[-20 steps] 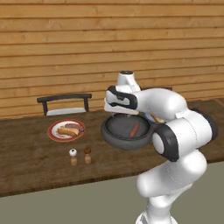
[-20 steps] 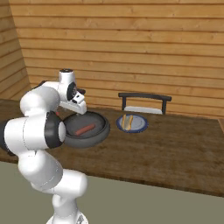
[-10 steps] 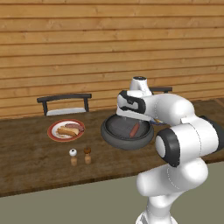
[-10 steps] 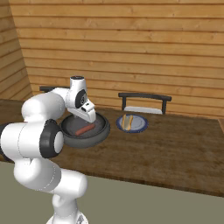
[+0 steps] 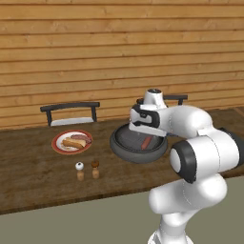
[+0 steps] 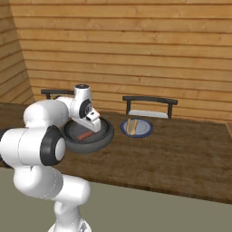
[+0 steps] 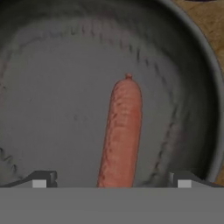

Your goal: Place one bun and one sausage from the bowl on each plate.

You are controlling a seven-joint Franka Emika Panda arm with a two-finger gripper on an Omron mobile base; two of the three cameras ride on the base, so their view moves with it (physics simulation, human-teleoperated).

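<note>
Now hovering right over the bowl [image 5: 138, 143], having swung in from 9 o'clock; hand [image 7: 111, 183] wide open, lining up on the 1 remaining sausage [image 7: 121, 133], meant for the blue plate [image 6: 137, 128].

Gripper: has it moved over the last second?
Yes. The gripper, jaws open, has swung rightward in the left base view, from the bowl's left rim to above the sausage inside.

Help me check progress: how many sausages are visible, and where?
2: one sausage lies in the bowl; another sausage is on the red-rimmed plate. The arm may hide more.
</note>
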